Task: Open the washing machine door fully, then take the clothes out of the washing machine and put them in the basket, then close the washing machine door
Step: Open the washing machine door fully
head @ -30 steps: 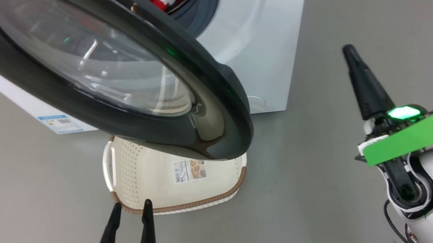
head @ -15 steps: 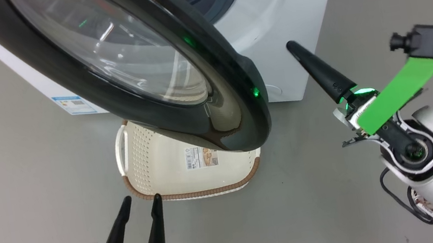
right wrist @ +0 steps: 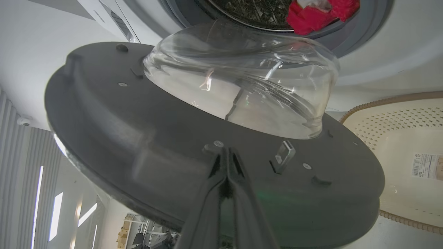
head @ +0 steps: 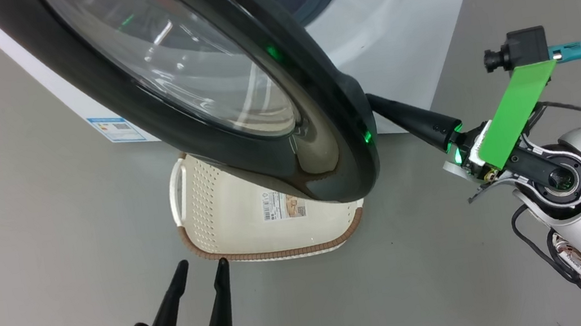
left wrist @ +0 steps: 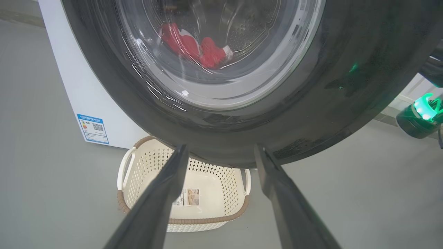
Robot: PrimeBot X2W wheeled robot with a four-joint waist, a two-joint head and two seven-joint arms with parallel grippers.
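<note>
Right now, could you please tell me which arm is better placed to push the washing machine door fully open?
Right, I think. The right fingers, shut, point at the grey inner face of the door, ready to push it wider. The left fingers, open, sit low by the basket, on its outer side.

The room is bright, with soft, even light and only faint shadows on the floor (head: 48,220). White glints shine on the door (head: 189,86) glass. A green lamp (head: 455,154) glows, and its green spot shows on the door's black rim. In the right wrist view the door looks bent.
</note>
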